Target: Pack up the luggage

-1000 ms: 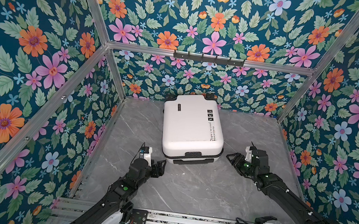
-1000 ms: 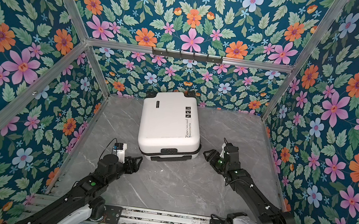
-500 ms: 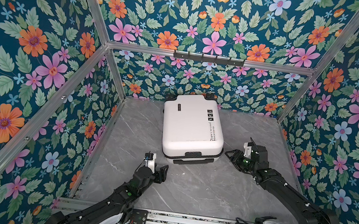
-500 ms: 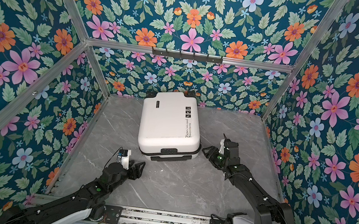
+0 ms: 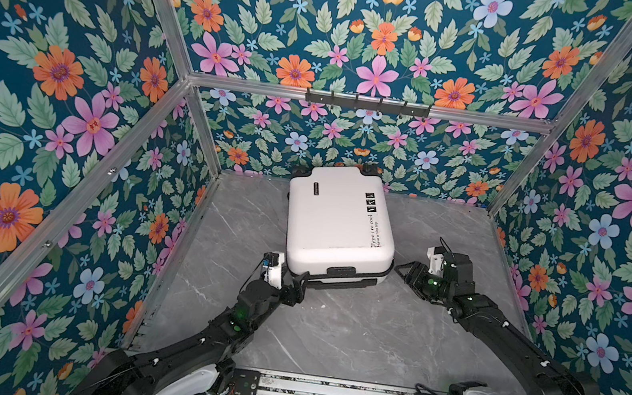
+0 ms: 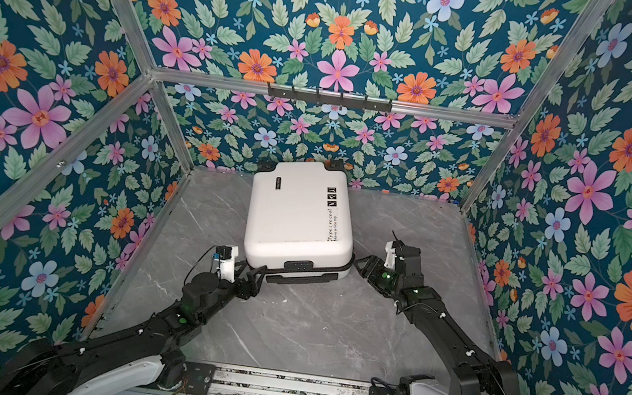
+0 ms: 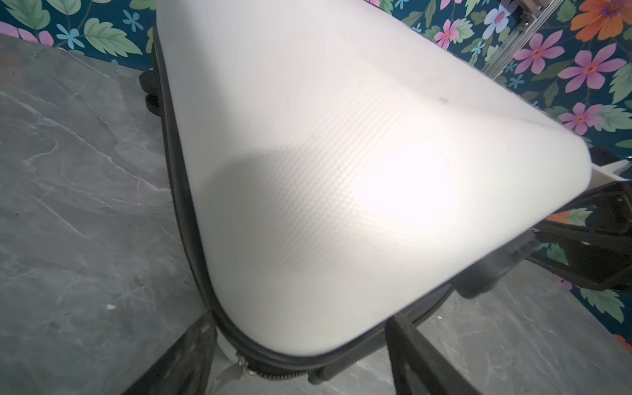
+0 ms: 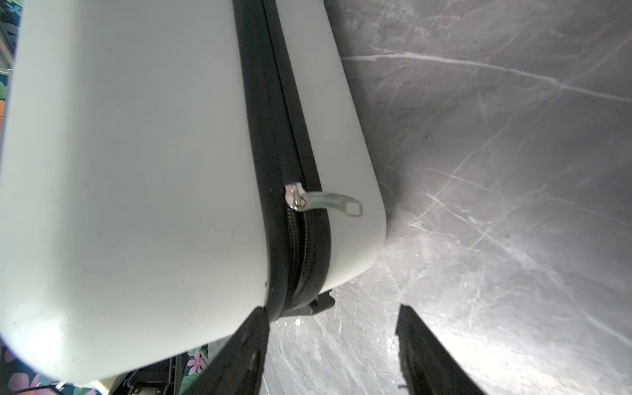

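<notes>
The luggage (image 5: 338, 218) (image 6: 295, 212), a white hard-shell suitcase with black text and three square icons, lies closed and flat on the grey marble table, wheels toward the back wall. My left gripper (image 5: 296, 277) (image 6: 253, 273) (image 7: 299, 319) is open, with its jaws standing either side of the case's near-left corner. A silver zipper pull (image 7: 232, 371) hangs there, close to one finger. My right gripper (image 5: 401, 267) (image 6: 360, 261) (image 8: 331, 309) is open at the near-right corner, one finger against the black zipper band. Another zipper pull (image 8: 325, 201) sits a little beyond it.
Floral walls in aluminium frames close in the table on three sides. A black hook rail (image 5: 367, 103) runs along the back wall. The arms' mounting rail (image 5: 320, 392) lines the front edge. The case's black handle (image 5: 340, 284) juts out at its near end, between the grippers.
My left gripper has moved forward and up to the case's near-left corner. The right gripper has edged slightly closer to the near-right corner. The luggage has not moved.
</notes>
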Robot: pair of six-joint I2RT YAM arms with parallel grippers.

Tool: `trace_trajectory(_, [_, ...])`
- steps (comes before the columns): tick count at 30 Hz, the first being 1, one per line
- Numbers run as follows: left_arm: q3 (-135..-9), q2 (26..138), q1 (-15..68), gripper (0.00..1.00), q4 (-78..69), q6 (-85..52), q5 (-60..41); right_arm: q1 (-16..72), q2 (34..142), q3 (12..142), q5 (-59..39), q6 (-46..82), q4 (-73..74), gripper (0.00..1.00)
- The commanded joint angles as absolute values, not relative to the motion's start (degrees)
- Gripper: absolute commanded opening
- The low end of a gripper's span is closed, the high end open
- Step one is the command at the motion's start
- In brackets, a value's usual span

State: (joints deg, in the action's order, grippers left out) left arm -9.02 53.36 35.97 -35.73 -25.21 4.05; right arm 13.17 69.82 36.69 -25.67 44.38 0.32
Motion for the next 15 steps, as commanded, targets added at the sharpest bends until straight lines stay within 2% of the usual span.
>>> trace_trajectory(1, [-11.7, 57.1, 35.4, 0.8, -38.1, -22.8, 1.8, 13.2, 70.4, 37.7, -23.8, 43.0, -0.5, 0.61])
trace_trajectory(7, [-16.8, 64.4, 33.6, 0.81, -40.5, -21.3, -0.8, 12.5, 70.5, 39.2, -22.4, 43.0, -1.5, 0.63])
trace_trajectory(12, [-18.8, 67.0, 31.2, 0.88, -41.5, -20.6, -2.7, 11.1, 70.6, 40.0, -22.5, 43.0, -2.0, 0.64])
trace_trajectory(15, [-17.5, 67.0, 31.2, 0.88, -41.7, -18.4, -3.9, 11.0, 71.1, 40.5, -22.8, 42.7, -2.3, 0.64])
